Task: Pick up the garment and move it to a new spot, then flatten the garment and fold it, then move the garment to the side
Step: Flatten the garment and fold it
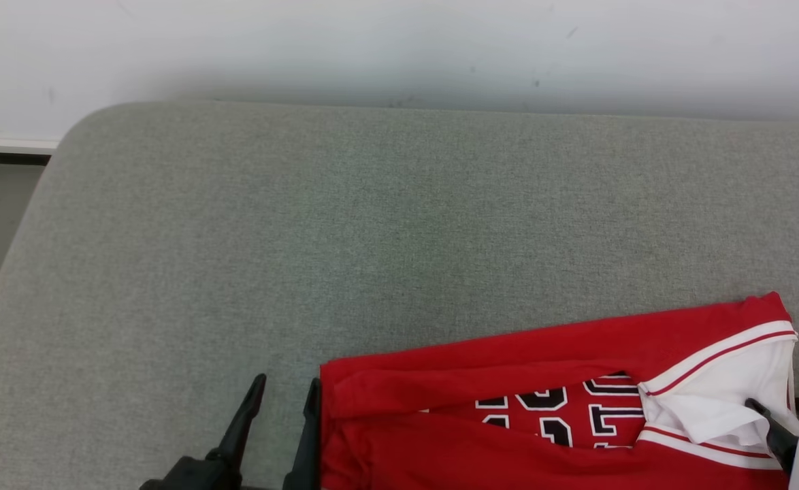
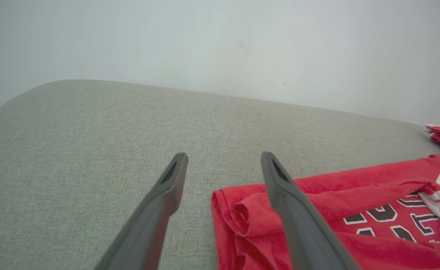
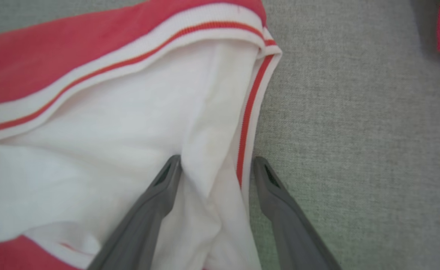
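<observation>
We see the red garment (image 1: 508,354), trimmed in white, lying folded on the near right of the grey bench (image 1: 372,224). Our left end effector (image 1: 287,382) stands wide open at its folded left edge, holding nothing. Our right end effector (image 3: 217,161), equally wide, straddles the white striped edge without gripping it.

Grey fabric surface (image 1: 236,238); folded red garment (image 1: 508,354) atop.
</observation>
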Available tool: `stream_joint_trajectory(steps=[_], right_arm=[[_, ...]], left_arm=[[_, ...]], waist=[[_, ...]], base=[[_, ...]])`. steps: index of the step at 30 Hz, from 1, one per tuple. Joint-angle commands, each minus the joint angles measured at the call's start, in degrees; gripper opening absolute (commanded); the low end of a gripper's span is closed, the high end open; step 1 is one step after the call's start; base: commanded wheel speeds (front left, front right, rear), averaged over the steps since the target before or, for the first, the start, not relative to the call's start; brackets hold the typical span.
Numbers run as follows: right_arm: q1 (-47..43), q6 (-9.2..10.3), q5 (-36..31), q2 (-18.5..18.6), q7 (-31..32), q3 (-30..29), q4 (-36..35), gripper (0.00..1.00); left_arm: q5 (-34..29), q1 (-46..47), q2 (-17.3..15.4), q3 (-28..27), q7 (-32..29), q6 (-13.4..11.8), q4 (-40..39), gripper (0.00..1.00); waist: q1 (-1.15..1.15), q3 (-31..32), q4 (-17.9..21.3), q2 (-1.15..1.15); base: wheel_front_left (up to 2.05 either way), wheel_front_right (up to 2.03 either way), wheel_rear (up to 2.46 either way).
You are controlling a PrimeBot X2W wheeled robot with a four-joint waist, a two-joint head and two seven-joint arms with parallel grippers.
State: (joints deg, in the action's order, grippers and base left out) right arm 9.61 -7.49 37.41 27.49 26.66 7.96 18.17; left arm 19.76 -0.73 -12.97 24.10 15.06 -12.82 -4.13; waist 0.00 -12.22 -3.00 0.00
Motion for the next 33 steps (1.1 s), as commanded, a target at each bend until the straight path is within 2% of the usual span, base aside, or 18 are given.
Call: stream_joint_trajectory(steps=[1,5,6,8,12,17,27,33], right_arm=[[0.1,0.01,0.3,-1.1,0.7,1.0,1.2,1.0],[1.4,-0.22,3.0,-3.3,0.9,3.7,1.7,1.0],[1.8,-0.31,3.9,-3.8,0.5,5.0,1.3,0.85],[2.4,-0.34,6.0,-4.5,-0.3,6.6,1.0,0.0],[3.5,-0.2,9.6,-3.1,-2.1,8.4,0.7,0.0],[4.6,-0.06,12.6,0.8,-4.4,8.6,0.9,0.0],[6.0,0.05,16.5,7.5,-6.8,5.1,1.9,0.0],[5.0,0.06,17.5,13.3,-7.3,1.4,1.0,0.0]], left_arm=[[-1.1,-0.8,0.5,-0.8,0.1,0.5,-0.2,1.0],[-3.4,-1.5,2.7,-3.5,0.1,2.9,-0.1,1.0],[-3.9,-1.6,3.3,-4.0,0.1,3.5,0.0,1.0],[-4.6,-2.0,4.4,-4.9,0.1,4.6,0.4,1.0],[-6.5,-2.8,6.1,-6.6,0.1,6.5,1.1,1.0],[-8.0,-4.0,7.7,-8.9,0.1,8.2,1.5,1.0],[-10.2,-5.6,9.5,-12.3,0.1,10.3,2.0,1.0],[-10.7,-6.1,9.8,-13.4,0.1,11.1,2.7,1.0]], waist=[[0.0,-0.1,-0.1,0.0],[0.0,-0.4,-0.4,0.0],[0.0,-0.4,-0.5,0.0],[0.0,-0.4,-0.8,0.0],[0.0,-0.1,-1.1,0.0],[0.0,0.6,-1.0,0.0],[0.0,1.0,1.5,0.0],[0.0,1.1,2.4,0.0]], base=[[0.0,0.0,0.0],[0.0,0.0,0.0],[0.0,0.0,0.0],[0.0,0.0,0.0],[0.0,0.0,0.0],[0.0,0.0,0.0],[0.0,0.0,0.0],[0.0,0.0,0.0]])
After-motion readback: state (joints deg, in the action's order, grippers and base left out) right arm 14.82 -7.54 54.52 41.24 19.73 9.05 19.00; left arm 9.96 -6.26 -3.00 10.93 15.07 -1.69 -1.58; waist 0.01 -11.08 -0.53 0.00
